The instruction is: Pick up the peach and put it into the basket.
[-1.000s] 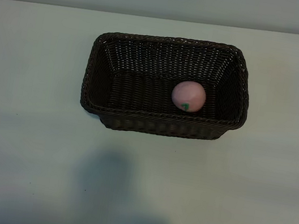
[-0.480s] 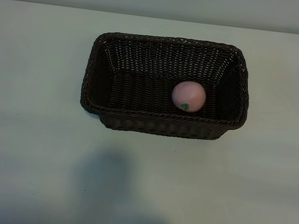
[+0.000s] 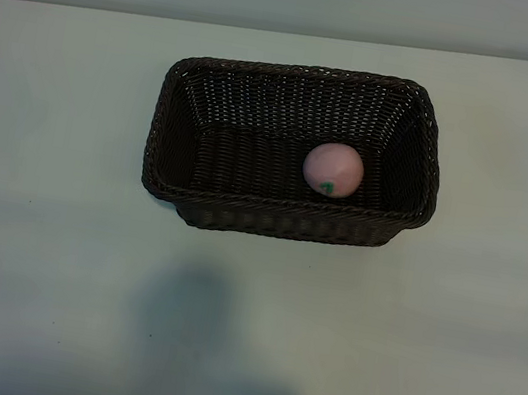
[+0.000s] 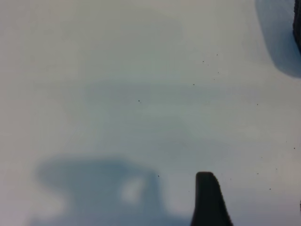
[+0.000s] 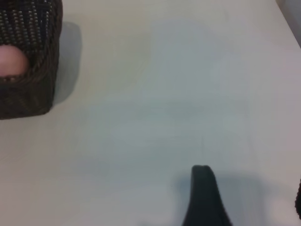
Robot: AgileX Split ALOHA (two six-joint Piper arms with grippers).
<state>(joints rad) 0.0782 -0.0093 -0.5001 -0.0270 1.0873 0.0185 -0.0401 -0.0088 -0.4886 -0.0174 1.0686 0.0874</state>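
Already the peach (image 3: pixel 333 170) lies inside the basket (image 3: pixel 241 212), toward its right end, green mark facing the near wall. Both tools sit well apart from it over bare bench (image 3: pixel 57 224): the left tool (image 4: pixel 254 207) at the near left, the right tool (image 5: pixel 249 202) at the near right, each with fingers spread and gripping nothing. Open bench surrounds the basket on every side; the bench's far edge runs just beyond it.
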